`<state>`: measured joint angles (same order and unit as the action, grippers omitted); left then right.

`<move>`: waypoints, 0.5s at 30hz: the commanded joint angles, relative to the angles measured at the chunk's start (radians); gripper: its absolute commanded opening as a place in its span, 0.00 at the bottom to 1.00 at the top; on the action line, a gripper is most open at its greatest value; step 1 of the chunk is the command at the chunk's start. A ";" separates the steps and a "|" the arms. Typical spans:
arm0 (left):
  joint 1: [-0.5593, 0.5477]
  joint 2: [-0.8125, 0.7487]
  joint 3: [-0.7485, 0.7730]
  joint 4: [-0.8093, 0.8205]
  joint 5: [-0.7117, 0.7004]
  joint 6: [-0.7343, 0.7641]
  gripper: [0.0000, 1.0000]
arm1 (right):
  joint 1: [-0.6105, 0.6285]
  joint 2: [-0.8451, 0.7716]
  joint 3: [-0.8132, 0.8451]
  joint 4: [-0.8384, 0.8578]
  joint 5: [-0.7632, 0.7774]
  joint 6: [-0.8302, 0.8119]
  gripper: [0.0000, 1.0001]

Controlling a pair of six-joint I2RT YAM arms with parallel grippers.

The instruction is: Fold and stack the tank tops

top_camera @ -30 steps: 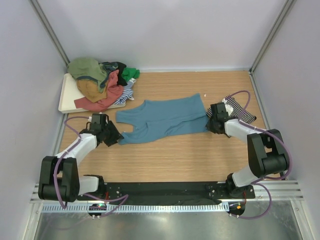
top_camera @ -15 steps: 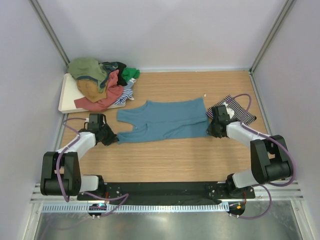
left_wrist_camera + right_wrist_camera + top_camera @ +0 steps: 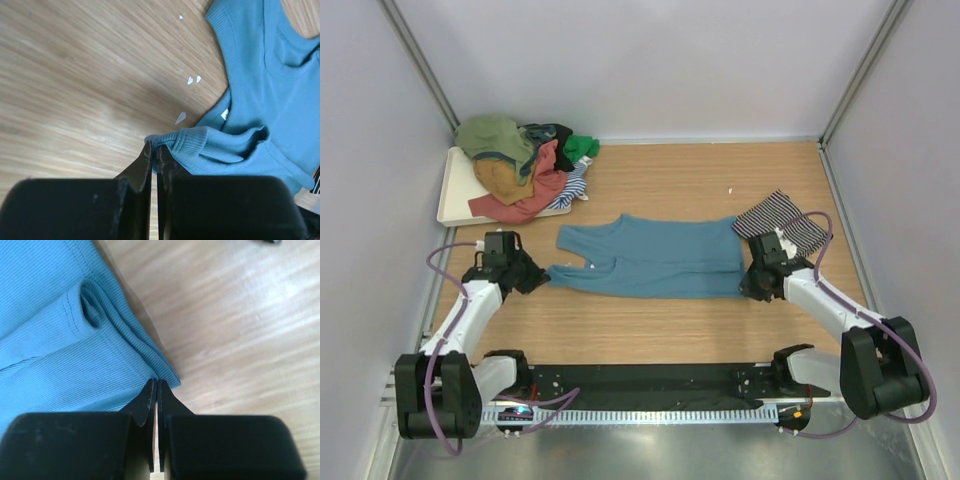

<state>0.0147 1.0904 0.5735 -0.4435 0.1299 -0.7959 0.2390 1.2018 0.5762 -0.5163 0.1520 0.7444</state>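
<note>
- Cloth lay drawn out between both arms. The teal-blue ribbed cloth tank top [image 3: 655, 268] was spread lengthways near the middle of the pale wooden table [image 3: 700, 180], straps towards our left.
- Our left gripper [image 3: 535, 277] was pinched tight on the ribbed band at the strap end. Our right gripper [image 3: 752, 288] was clamped just as tight on the hem corner at the other end.
- First worry: both bites looked thin, catching only the very edge of the fabric. A harder pull apart and we judged either end could slip free and let the top slump into wrinkles.
- Second worry: the hem sat rolled into a doubled ridge just beside the right fingertips, and folding over that could press in a crooked crease.
- Third worry: the thin black-and-white striped cloth top [image 3: 780, 222] lay just beside the teal hem and the right arm, so a careless sweep could drag it along.
- Only the overhead view gave us the full layout, including the heap of olive, coral, mustard and green tops [image 3: 525, 170] on the white rectangular tray [image 3: 450, 200] at far left.
- Only the wrist views showed how each grip actually sat. The left one also picked up small white specks [image 3: 190, 80] on the wood.
</note>
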 commanded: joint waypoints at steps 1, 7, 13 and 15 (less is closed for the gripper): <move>0.011 -0.070 0.002 -0.057 -0.079 -0.029 0.00 | 0.014 -0.062 -0.024 -0.071 0.024 0.033 0.01; 0.010 -0.081 -0.018 -0.075 -0.087 -0.049 0.19 | 0.046 -0.116 -0.042 -0.100 -0.051 0.058 0.07; 0.010 -0.107 0.000 -0.107 -0.151 -0.046 0.51 | 0.052 -0.191 0.008 -0.154 0.033 0.056 0.26; 0.010 -0.115 0.000 -0.098 -0.150 -0.048 0.53 | 0.054 -0.189 0.036 -0.163 0.072 0.044 0.35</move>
<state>0.0162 1.0019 0.5571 -0.5316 0.0257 -0.8387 0.2871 1.0283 0.5488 -0.6437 0.1486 0.7937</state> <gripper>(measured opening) 0.523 0.326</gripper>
